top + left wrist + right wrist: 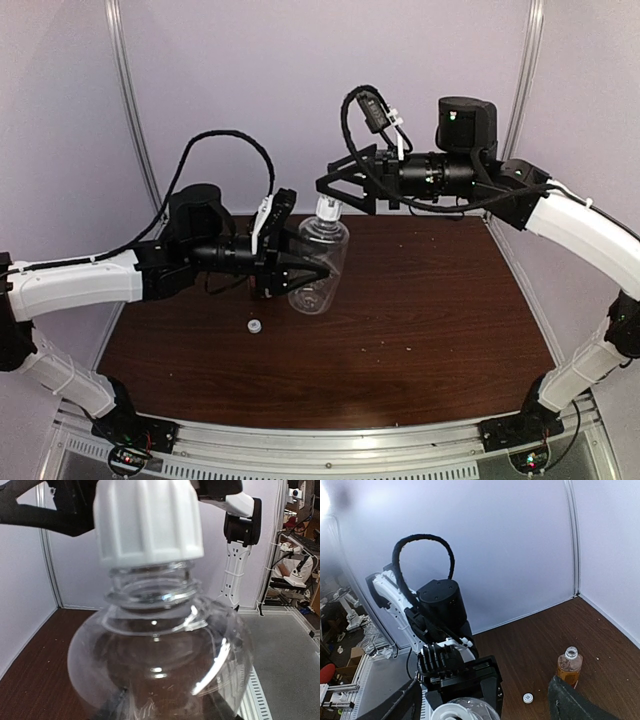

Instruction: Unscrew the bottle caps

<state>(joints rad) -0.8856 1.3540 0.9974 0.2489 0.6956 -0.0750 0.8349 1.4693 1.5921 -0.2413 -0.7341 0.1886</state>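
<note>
1. While the left gripper [316, 270] is clamped on the body of the clear bottle [322, 255] at the centre of the top view, the right gripper [336, 196] hangs just above it. Its jaws are spread wide to either side of the white cap [328, 208], which sits on the bottle's neck.
2. From above, the clear bottle leans slightly; its base is held clear of the table [430, 320]. A loose cap [255, 326] lies on the wood to the lower left of the bottle, apart from it.
3. The left wrist view best shows the white cap [147, 522] up close. It is ribbed, fills the upper middle of the frame, and has the threaded neck showing just below its rim. Dark fingers [30, 515] of the right gripper flank it at upper left and upper right.
4. The right wrist view best shows the amber bottle [569, 667], which the top view catches only in part, behind the left gripper. It stands upright at lower right with its neck open, and the loose cap [527, 698] lies near it on the left. That gripper's own fingers [570, 705] sit far apart in the bottom corners, with the white cap [457, 712] at the bottom edge between them.
</note>
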